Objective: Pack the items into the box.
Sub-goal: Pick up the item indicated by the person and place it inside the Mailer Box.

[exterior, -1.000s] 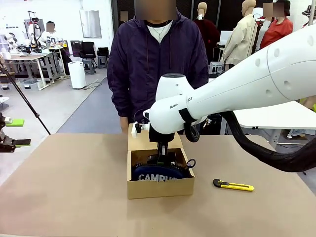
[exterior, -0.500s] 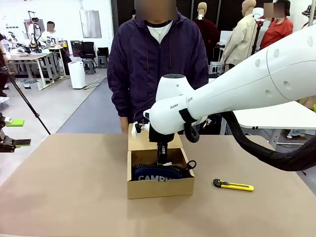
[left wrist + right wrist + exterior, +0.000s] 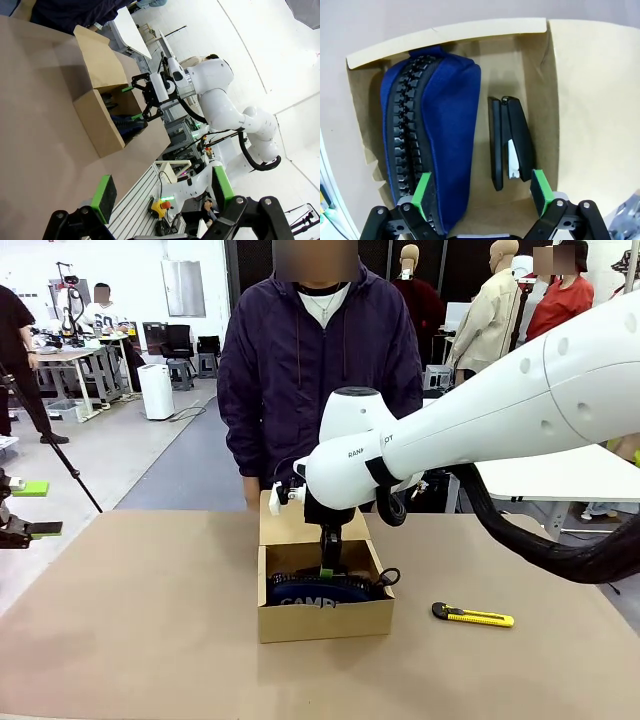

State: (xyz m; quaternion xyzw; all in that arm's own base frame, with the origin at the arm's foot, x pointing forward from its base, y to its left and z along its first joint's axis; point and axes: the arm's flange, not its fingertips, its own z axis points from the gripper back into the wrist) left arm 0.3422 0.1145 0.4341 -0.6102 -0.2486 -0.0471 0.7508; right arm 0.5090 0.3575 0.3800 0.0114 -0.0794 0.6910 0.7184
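Right wrist view: my right jaws spread above the stapler (image 3: 510, 145), lying beside the pouch (image 3: 447, 135) in the box (image 3: 445, 31), so I'd lift straight up before fetching the knife (image 3: 473, 616) on the bench (image 3: 130, 620).

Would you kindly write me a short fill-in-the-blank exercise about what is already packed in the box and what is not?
1. Inside the box, the black stapler lies beside the navy blue ____.
2. The yellow utility knife lies outside the box, on the ____.
3. The right gripper hangs over the box with its fingers ____.

Missing words: pouch; table; open.
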